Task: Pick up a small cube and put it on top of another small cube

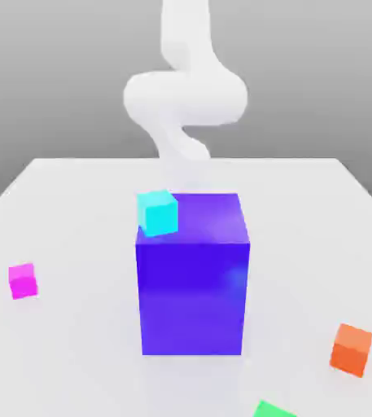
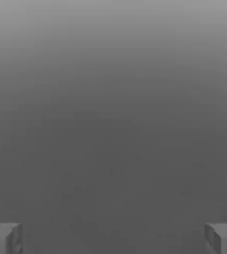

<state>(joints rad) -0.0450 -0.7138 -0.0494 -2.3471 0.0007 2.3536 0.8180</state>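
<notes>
Sweeping across the white table point(image 1: 75, 195) from the exterior view's left, first up is the small magenta cube point(image 1: 23, 280), sitting flat near the left edge, well apart from everything else and with free space all round it. That looks like the piece to be picked up, and nothing crowds it, so a straight drop from above should work.

Moving to the middle, the big blue-purple block point(image 1: 192, 277) stands upright on the table, and the cyan cube point(image 1: 157, 212) perches on its top face at the near left corner, flush to the edges. It's raised up there, which I'd say makes it an awkward stacking target compared with a cube on the table itself.

Behind the block, the white arm point(image 1: 185, 98) rises at the far edge, curled up high and hanging back from the action. In the hand view, the gripper point(image 2: 113, 238) shows its two grey fingertips point(image 2: 3, 238) set far apart at the frame's corners, jaws spread wide with nothing between them, plainly ready for a grab that hasn't started.

On to the right: the orange cube point(image 1: 352, 348) rests near the front right corner, slightly turned, another candidate base. A green cube point(image 1: 272, 410) peeks in at the front edge, mostly cut off. No stacking done yet.
</notes>
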